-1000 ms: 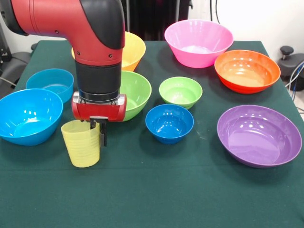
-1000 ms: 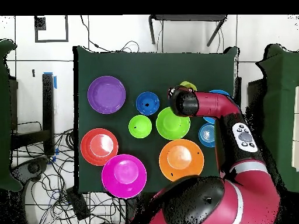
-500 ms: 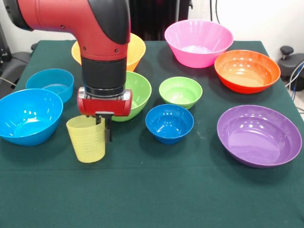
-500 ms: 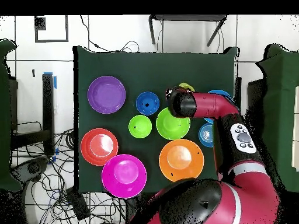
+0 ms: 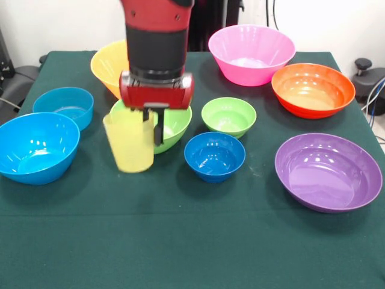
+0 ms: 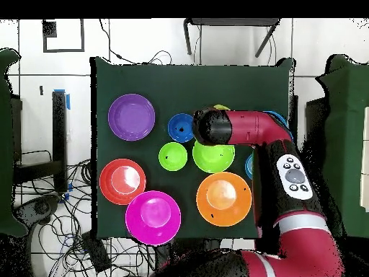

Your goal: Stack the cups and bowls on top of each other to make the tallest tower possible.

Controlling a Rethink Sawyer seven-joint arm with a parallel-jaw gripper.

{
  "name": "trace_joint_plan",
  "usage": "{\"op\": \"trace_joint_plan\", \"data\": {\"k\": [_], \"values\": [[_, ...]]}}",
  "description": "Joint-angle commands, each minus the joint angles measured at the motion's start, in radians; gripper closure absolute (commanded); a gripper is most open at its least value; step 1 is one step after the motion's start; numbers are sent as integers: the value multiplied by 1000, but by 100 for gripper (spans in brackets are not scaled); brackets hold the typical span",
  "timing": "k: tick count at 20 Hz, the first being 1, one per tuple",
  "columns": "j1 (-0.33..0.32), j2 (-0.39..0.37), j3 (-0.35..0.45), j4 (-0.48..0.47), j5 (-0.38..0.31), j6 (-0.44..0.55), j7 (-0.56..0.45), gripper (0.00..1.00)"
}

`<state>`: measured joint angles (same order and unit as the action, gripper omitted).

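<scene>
My hand (image 5: 151,123) pinches the cup (image 5: 130,142) by its rim, one finger inside and one outside. The cup hangs upright, clear of the worktop (image 5: 180,241), with its long axis vertical. The green bowl (image 5: 174,123) lies just behind it, toward my base, so I judge a short carry that way sets it inside.
</scene>
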<state>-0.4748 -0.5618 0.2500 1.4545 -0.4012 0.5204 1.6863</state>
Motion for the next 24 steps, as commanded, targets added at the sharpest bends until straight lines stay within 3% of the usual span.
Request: {"op": "trace_joint_plan", "data": {"k": [1, 15, 21, 24], "values": [[18, -94, -3, 131, 30, 124, 50, 100], [-83, -88, -8, 371, 4, -20, 46, 100], [-101, -45, -26, 405, -45, -104, 57, 100], [-79, -10, -44, 387, -54, -146, 78, 100]]}}
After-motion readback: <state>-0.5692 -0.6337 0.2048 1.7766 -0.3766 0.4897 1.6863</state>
